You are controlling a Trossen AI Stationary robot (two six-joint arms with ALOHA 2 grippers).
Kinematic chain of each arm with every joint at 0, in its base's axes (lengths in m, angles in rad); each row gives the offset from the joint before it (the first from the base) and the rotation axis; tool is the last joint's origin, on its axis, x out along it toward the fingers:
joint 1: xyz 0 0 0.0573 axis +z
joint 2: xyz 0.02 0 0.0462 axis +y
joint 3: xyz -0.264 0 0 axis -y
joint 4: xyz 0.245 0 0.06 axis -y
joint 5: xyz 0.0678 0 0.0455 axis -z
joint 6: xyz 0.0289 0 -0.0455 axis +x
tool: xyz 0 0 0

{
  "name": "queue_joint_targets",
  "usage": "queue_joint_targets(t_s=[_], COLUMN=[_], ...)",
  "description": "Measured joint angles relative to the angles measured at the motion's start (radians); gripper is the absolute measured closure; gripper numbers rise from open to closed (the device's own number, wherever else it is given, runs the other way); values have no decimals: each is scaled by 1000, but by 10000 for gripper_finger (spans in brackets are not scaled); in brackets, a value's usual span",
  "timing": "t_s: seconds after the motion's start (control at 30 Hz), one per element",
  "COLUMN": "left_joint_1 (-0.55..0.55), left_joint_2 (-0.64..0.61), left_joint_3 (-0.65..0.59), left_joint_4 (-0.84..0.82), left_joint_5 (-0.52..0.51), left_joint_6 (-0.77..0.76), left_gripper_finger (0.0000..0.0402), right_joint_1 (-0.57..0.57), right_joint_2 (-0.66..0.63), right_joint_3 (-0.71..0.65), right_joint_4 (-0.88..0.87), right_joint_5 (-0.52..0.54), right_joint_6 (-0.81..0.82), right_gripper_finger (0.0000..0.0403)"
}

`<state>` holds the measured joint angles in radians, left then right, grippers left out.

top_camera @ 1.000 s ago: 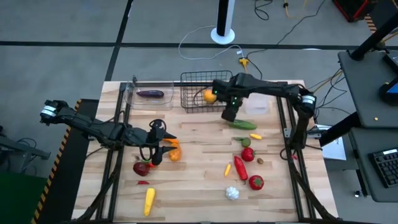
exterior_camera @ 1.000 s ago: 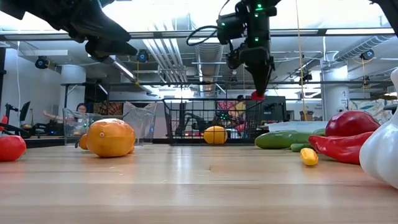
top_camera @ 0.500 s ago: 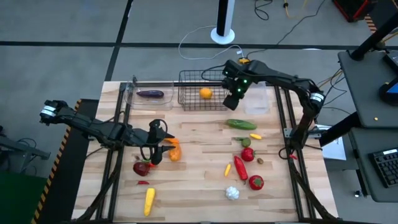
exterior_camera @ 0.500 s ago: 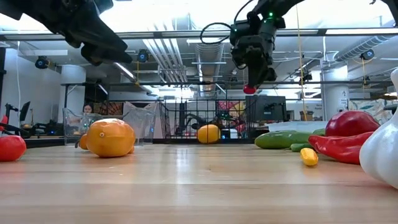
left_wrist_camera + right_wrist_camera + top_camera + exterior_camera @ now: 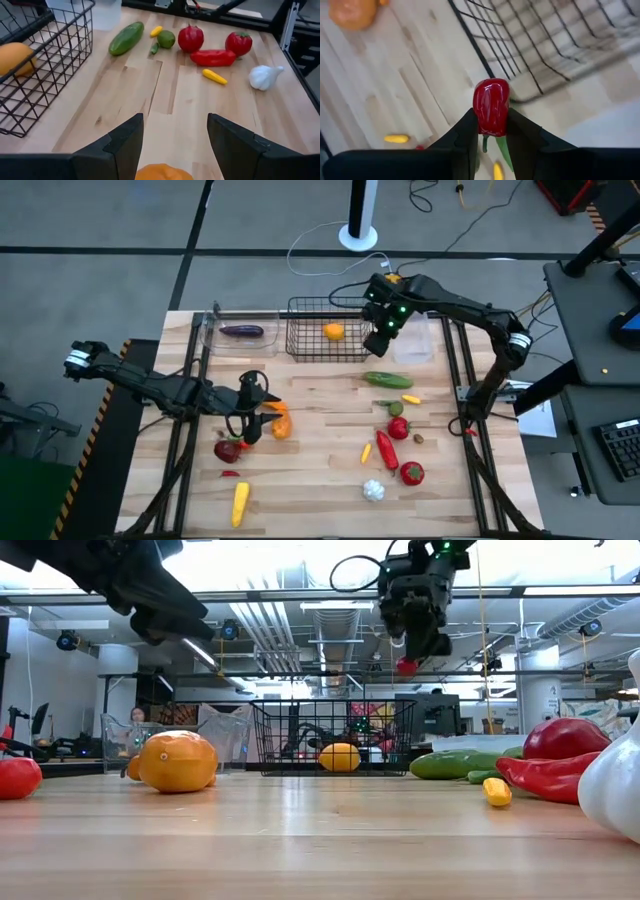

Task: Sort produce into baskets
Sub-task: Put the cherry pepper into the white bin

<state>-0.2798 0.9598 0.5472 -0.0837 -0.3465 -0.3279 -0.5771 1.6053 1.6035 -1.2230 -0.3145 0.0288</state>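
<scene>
We see the right gripper clamped on a small red pepper, held high above the worktop near the far edge, just beside the right end of the wire basket and left of the clear bin. In the low view the pepper hangs well above the basket rim. An orange lies inside the basket; an eggplant lies in the narrow clear bin at far left. A second earlier, we saw this gripper lower and nearer the cucumber; it has since risen and moved toward the far edge. The left gripper hovers, fingers apart, over an orange fruit at the worktop's left.
</scene>
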Motion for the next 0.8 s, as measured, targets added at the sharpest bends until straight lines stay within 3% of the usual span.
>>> queue_joint_targets(t_s=[0.2, 0.53, 0.8], left_joint_1=[0, 3, 4], left_joint_2=[9, 124, 154], left_joint_3=[0, 1, 27], left_joint_4=[57, 269, 252], left_joint_5=[-74, -90, -90], left_joint_6=[28, 163, 192], left_gripper_finger=[199, 199, 199], right_joint_1=[-23, -161, -263], right_joint_2=[-69, -57, 17], right_joint_3=[-1, -41, -202], right_joint_4=[-89, -78, 43], right_joint_5=[193, 363, 377], right_joint_6=[66, 133, 134], right_gripper_finger=[325, 327, 326])
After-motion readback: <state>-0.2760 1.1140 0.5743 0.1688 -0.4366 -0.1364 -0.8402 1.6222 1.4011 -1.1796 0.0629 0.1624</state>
